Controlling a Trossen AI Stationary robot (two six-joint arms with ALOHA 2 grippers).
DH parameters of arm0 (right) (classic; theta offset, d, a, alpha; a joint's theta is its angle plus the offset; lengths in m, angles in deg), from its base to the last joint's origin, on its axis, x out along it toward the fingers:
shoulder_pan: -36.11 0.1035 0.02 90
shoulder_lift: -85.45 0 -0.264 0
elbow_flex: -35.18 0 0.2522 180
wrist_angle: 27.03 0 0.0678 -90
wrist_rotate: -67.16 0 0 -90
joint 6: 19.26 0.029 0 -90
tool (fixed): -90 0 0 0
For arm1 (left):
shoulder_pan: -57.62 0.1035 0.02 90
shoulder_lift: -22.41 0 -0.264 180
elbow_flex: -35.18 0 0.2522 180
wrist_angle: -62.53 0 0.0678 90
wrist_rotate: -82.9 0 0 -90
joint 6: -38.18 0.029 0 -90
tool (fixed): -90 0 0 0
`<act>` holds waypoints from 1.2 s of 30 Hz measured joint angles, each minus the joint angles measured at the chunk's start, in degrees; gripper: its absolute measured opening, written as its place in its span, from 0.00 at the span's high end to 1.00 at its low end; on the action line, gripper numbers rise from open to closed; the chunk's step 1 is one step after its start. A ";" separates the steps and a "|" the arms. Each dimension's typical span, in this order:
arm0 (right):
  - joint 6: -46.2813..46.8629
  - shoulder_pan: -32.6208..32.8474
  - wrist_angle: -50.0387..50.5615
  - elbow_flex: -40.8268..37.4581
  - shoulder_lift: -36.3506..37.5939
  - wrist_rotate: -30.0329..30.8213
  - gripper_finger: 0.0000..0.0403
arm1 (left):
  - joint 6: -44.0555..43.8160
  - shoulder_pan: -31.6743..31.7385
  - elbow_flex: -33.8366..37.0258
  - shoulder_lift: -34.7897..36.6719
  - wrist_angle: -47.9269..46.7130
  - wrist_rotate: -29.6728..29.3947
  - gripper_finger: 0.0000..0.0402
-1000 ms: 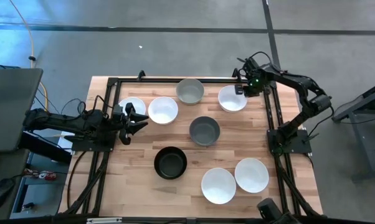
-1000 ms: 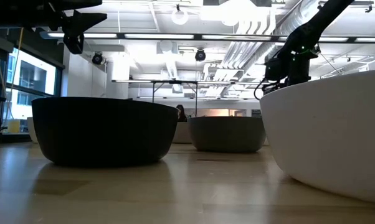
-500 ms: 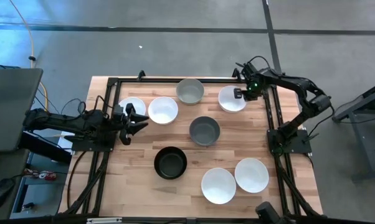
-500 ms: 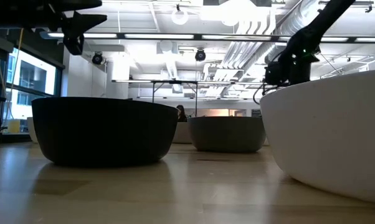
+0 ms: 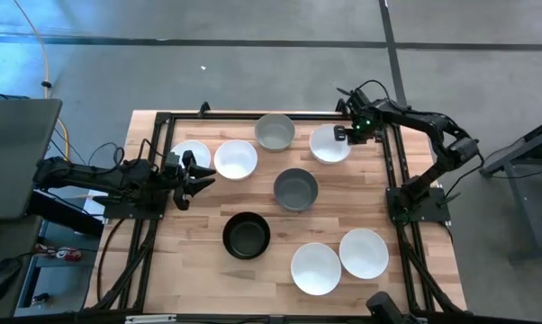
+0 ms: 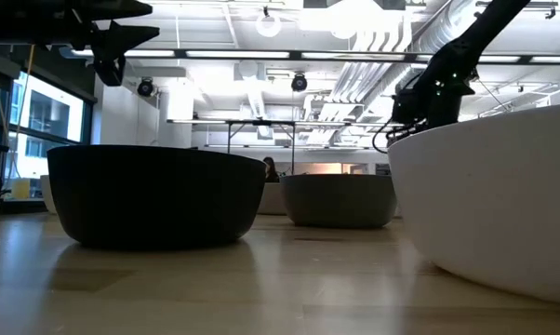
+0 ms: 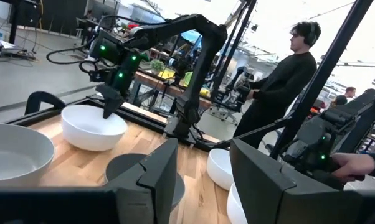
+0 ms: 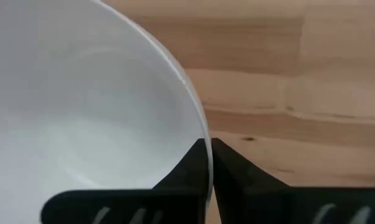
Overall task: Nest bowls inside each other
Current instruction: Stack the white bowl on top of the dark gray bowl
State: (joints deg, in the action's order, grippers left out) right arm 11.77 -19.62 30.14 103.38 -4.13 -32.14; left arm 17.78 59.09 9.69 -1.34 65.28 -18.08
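Eight bowls stand on the wooden table in the high view. Five are white (image 5: 236,159) (image 5: 191,153) (image 5: 330,143) (image 5: 316,268) (image 5: 363,253). One is light grey (image 5: 275,131), one dark grey (image 5: 295,189), one black (image 5: 247,235). My right gripper (image 5: 343,133) is shut on the far-right white bowl (image 8: 81,124). My left gripper (image 5: 196,175) hangs open above the table's left side, beside the leftmost white bowl, touching nothing. Its fingers show apart in the left wrist view (image 7: 203,180). My right gripper pinches the white bowl's rim (image 8: 197,124) on the bowl's right side. One finger (image 8: 181,177) is inside the bowl and the other outside. The fingers come from above, pointing down. Whether the bowl's base is off the table, I cannot tell.
A black frame (image 5: 154,171) runs along the table's left, far and right sides. Two white bowls (image 6: 494,205) sit nearest the near edge. Bare wood lies at the near left (image 5: 181,270). People (image 7: 281,81) stand in the room beyond.
My right gripper has moved a little toward the table's left, and the white bowl in its hold has shifted left with it, closer to the light grey bowl. The other bowls have stayed in place.
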 joint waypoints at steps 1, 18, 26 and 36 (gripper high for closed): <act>0.02 -0.01 -0.11 0.23 0.00 -0.10 0.99 | 0.00 0.01 0.00 0.00 -0.01 0.00 0.66; -1.44 0.76 3.50 0.54 0.04 -5.80 0.99 | 0.00 0.01 0.02 0.00 -0.17 -0.20 0.66; -1.00 3.94 4.06 0.58 0.07 -8.35 0.99 | 0.02 0.01 0.02 0.02 -0.17 -0.65 0.66; -1.27 7.86 10.71 8.93 0.07 -7.44 0.99 | 0.60 0.01 0.02 0.02 -0.17 -1.25 0.66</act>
State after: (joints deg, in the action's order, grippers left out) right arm 10.50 -11.76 40.85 112.32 -4.06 -39.58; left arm 18.38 59.10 9.71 -1.32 65.11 -19.33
